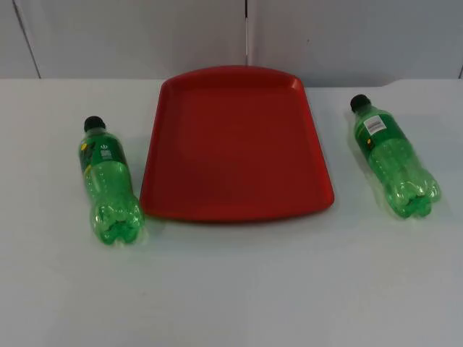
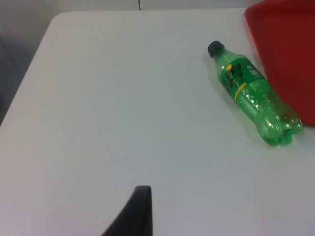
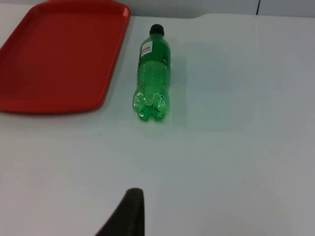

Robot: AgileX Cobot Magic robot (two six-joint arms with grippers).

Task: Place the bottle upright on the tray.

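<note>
The left tool (image 2: 135, 212) hangs above the bare white counter (image 1: 231, 289), well apart from the left bottle (image 1: 107, 181). Whether it is released or clenched I cannot tell.

The left bottle (image 2: 251, 93) is green with a black cap and lies on its side on the counter, to the left of the tray (image 1: 235, 144). Its cap points toward the grey wall (image 1: 145, 36) and its lobed base toward the near edge. A green label with a yellow mark wraps the part below the neck. The base lies just beside the tray's near left corner; I cannot tell if the two touch.

The tray (image 2: 290, 44) is red, with a low rim and rounded corners. It sits flat in the middle of the counter, its far edge close to the wall.

The right bottle (image 1: 394, 159) is also green with a black cap. It lies on its side on the counter to the right of the tray (image 3: 54, 59), near it but apart. Its cap points toward the wall, and its base slants toward the near edge and away from the tray. A white patch shows on the label of the right bottle (image 3: 153, 73) just below the cap.

The right tool (image 3: 129, 214) hangs above the bare counter, well short of the right bottle's base. Its state, released or clenched, I cannot tell either.
</note>
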